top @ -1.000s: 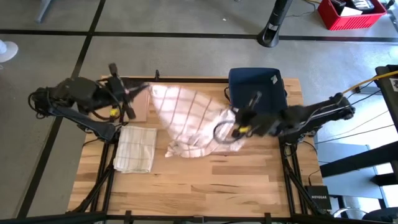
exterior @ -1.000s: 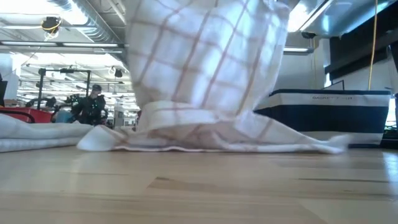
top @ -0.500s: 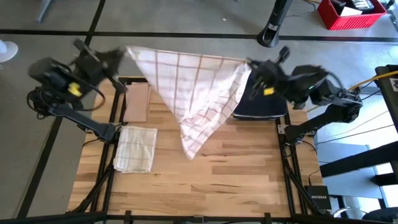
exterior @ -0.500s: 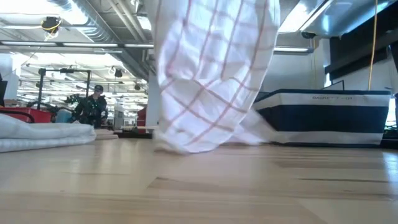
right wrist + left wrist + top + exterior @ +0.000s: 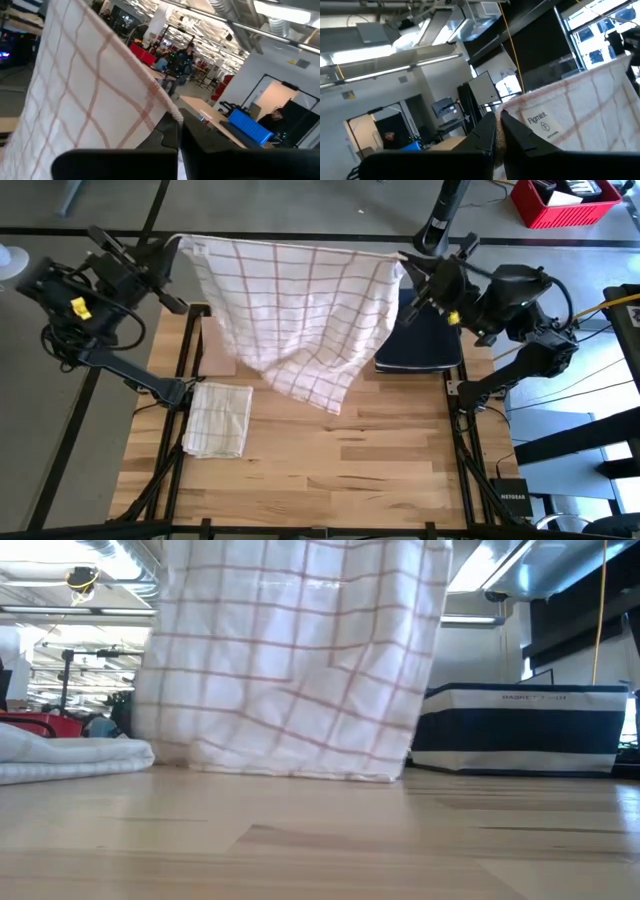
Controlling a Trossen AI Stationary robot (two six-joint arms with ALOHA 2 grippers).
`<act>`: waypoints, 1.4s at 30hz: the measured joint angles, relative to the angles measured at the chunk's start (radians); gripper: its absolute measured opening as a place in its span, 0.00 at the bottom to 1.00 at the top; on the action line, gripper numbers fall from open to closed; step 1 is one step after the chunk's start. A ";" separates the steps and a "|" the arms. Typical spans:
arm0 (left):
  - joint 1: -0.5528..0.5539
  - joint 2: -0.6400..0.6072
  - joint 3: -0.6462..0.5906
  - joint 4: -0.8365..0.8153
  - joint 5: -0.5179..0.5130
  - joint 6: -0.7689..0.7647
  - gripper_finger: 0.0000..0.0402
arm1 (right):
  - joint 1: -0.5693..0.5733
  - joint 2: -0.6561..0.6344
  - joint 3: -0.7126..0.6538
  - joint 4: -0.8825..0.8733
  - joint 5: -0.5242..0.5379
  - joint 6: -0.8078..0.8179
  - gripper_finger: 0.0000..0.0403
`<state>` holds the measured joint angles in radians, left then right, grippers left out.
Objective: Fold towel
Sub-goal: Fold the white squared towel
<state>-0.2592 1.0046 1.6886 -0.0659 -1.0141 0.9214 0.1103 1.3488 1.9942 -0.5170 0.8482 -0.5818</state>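
Both pincers, left pincer (image 5: 172, 248) and right pincer (image 5: 405, 260), grip the checked towel's (image 5: 300, 310) top corners; it has just been lifted and stretched flat, ready for laying on the surface (image 5: 340, 460).

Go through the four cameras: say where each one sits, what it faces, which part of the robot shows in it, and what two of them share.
High view: overhead, slanting down on the table; both arms, left gripper and right gripper holding the checked towel spread.
Low view: table height, level; towel hem, folded towel, striped basket; no arm.
Left wrist: along its shut fingers pinching a corner.
Right wrist: same, fingers.
All four share the checked towel.
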 joint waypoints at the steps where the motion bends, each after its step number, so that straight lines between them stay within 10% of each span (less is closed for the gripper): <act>1: 0.000 0.000 0.000 -0.019 0.000 -0.010 0.02 | 0.000 0.008 0.021 -0.002 0.005 -0.001 0.01; 11: -0.001 -0.001 0.000 -0.367 -0.006 -0.264 0.01 | 0.001 0.030 0.151 -0.330 -0.044 0.243 0.01; 22: -0.001 -0.032 0.000 -0.473 -0.053 -0.378 0.00 | 0.000 0.030 0.088 -0.681 -0.369 0.529 0.02; 33: -0.002 -0.008 -0.032 -1.296 0.086 -1.230 0.00 | 0.000 0.031 -0.455 -0.530 -0.582 0.636 0.02; 42: 0.000 0.004 -0.353 -1.344 0.179 -1.401 0.00 | 0.001 0.031 -0.960 -0.004 -0.752 0.756 0.02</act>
<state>-0.2597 1.0091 1.3358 -1.4098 -0.8349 -0.4796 0.1109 1.3800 1.0340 -0.5209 0.0960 0.1737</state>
